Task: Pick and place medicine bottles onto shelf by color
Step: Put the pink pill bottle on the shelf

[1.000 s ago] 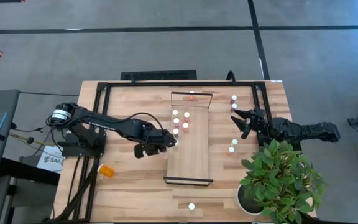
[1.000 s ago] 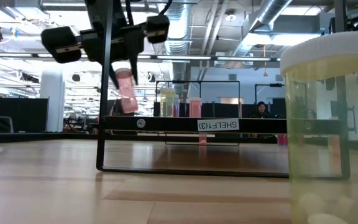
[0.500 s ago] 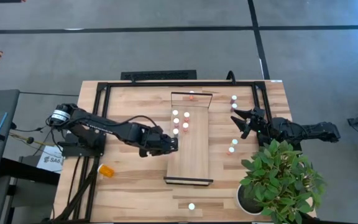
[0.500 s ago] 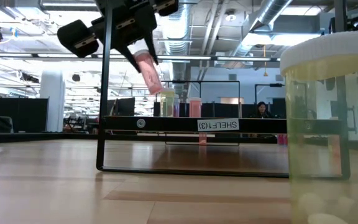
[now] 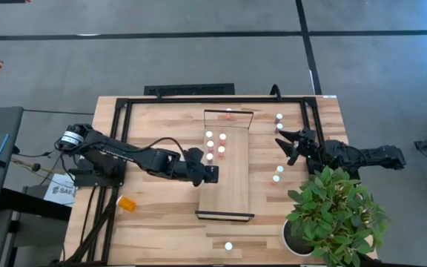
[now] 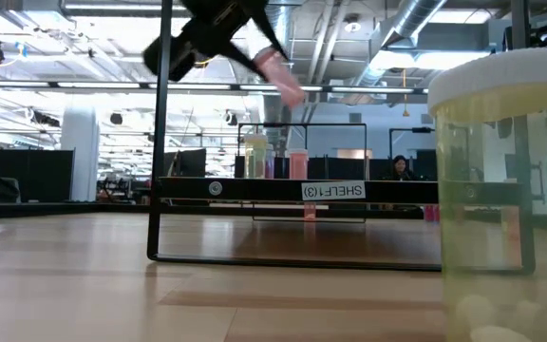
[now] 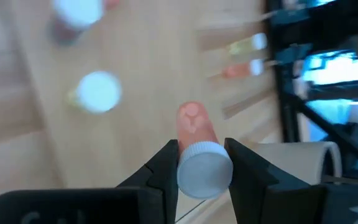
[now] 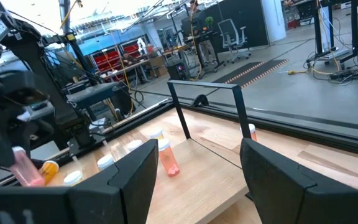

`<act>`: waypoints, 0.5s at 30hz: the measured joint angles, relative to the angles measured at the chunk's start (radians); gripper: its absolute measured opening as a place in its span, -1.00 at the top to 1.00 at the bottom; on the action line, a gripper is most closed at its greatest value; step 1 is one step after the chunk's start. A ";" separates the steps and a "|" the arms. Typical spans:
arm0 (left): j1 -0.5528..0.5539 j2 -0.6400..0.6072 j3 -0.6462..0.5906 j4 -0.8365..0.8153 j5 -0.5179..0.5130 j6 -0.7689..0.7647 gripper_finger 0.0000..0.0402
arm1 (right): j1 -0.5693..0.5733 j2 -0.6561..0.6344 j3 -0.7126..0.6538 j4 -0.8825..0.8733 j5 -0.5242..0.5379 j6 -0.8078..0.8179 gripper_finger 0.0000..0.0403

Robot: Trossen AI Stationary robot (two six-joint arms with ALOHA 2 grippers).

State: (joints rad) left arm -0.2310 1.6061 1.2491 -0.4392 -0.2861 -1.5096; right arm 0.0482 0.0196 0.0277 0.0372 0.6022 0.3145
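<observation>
My left gripper [image 5: 207,173] hangs over the left edge of the shelf [image 5: 232,189], shut on a pink medicine bottle [image 6: 281,76] with a white cap, high above the board. Several white-capped bottles [image 5: 215,144] stand on the shelf's far half, and one more [image 5: 229,113] stands at its far end. Other bottles stand on the table to the shelf's right [image 5: 277,174] and near the front edge [image 5: 228,245]. An orange bottle [image 5: 126,202] lies on its side at the near left. My right gripper [image 5: 288,144] waits open at the right, holding nothing. My left gripper pinches the pink bottle's white cap [image 7: 204,165] between its two fingers, one on each side. The fingers [image 7: 166,163] come from the table's left, slanting down. The pink body [image 7: 194,124] sticks out beyond the fingertips along their line, tilted and clear of the shelf.
A potted plant [image 5: 336,215] fills the near right corner. A black frame [image 5: 124,104] runs around the tabletop. In the low view a large pale bottle [image 6: 501,190] stands close by at the right. Upright wire rails [image 6: 164,142] rise at the shelf's ends.
My left gripper has gone up and toward the table's right edge, from beside the shelf to over its left edge, and has rolled. The pink bottle, which hung nearly upright below the fingers, now slants steeply, its bottom pointing toward the right.
</observation>
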 joint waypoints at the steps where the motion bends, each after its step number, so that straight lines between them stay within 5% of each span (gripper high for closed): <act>1: 0.000 0.000 0.000 0.026 -0.017 0.025 0.58 | 0.000 0.000 0.000 0.000 0.000 0.000 -0.24; 15: 0.000 0.000 0.000 0.202 -0.172 0.322 0.58 | 0.000 0.000 0.000 0.000 0.000 0.000 -0.24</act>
State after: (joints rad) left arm -0.2306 1.6060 1.2491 -0.2370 -0.4579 -1.1874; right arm 0.0483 0.0194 0.0280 0.0372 0.6022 0.3144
